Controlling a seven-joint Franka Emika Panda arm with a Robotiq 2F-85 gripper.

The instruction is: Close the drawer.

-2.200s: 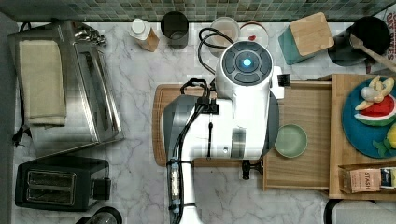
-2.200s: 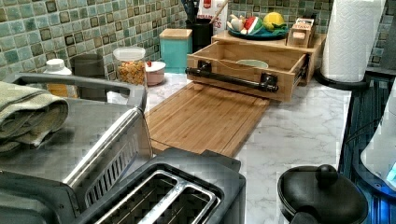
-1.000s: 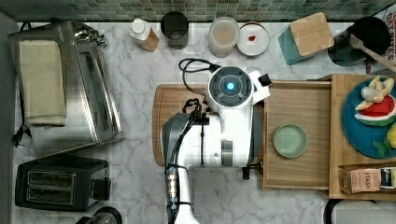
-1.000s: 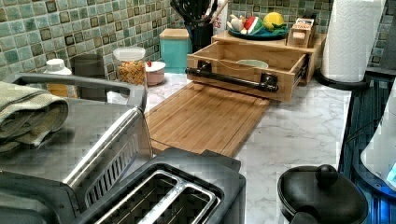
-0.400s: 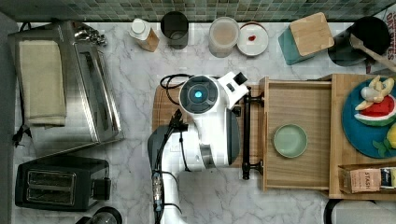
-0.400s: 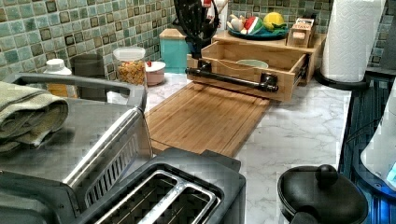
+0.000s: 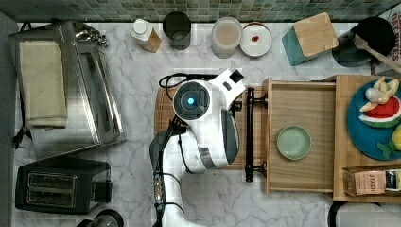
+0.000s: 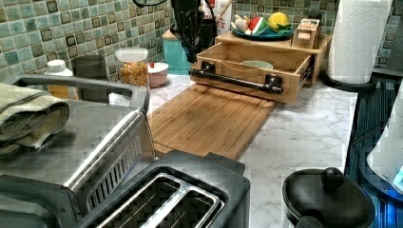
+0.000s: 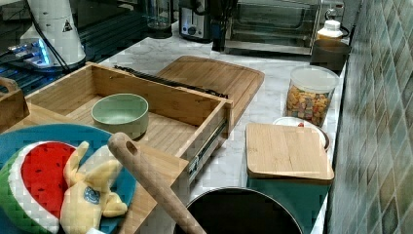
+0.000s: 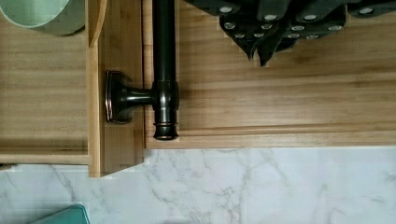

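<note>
Top view: the drawer (image 7: 302, 137) stands pulled out over the cutting board (image 7: 163, 111), a green bowl (image 7: 294, 142) inside; the arm (image 7: 203, 123) hangs over the board, just beside the black handle (image 7: 249, 135).
Left view: the hand (image 8: 192, 26) hovers near the handle's far end.
Right view: the drawer sits open on the marble table (image 9: 272, 92).
Wrist view: the hand's fingers (image 10: 261, 35) are beside the handle, not touching; their spread cannot be told.

The shallow light-wood drawer (image 7: 302, 104) with a long black bar handle (image 7: 249, 135) stood pulled open over the cutting board.
</note>
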